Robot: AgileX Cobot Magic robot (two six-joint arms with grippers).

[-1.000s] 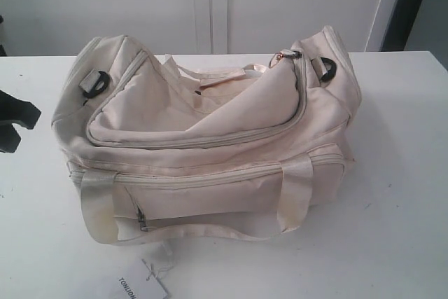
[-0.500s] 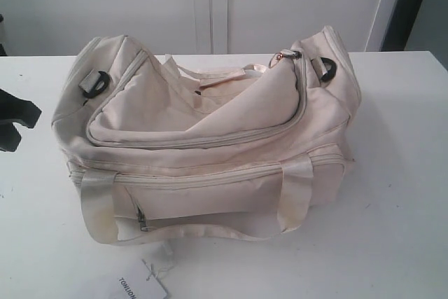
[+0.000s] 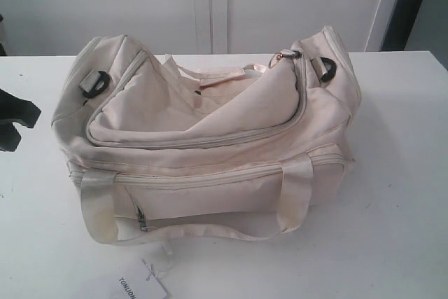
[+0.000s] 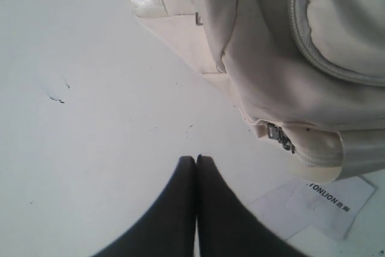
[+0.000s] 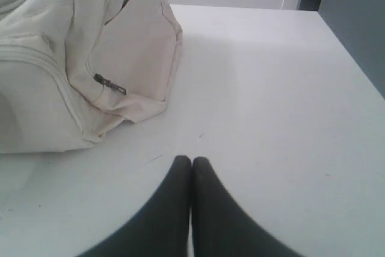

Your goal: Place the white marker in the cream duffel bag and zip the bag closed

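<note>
One cream duffel bag (image 3: 210,145) mid-frame on desk (image 3: 399,208) | two tools: left tool (image 4: 196,159), right tool (image 5: 191,161), both closed, empty

I'm looking at a lab-like test room: plain white table (image 3: 399,194), blank white wall panels (image 3: 294,5) behind its far edge.

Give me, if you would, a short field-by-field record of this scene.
bag: cream duffel bag on the white table, top appears unzipped
zip: gold ring zip pull at the bag's right end, exterior view
marker: white marker not visible
tag: paper tag on the table before the bag
left: left gripper shut, empty, beside the bag
right: right gripper shut, empty, beside the bag
</note>
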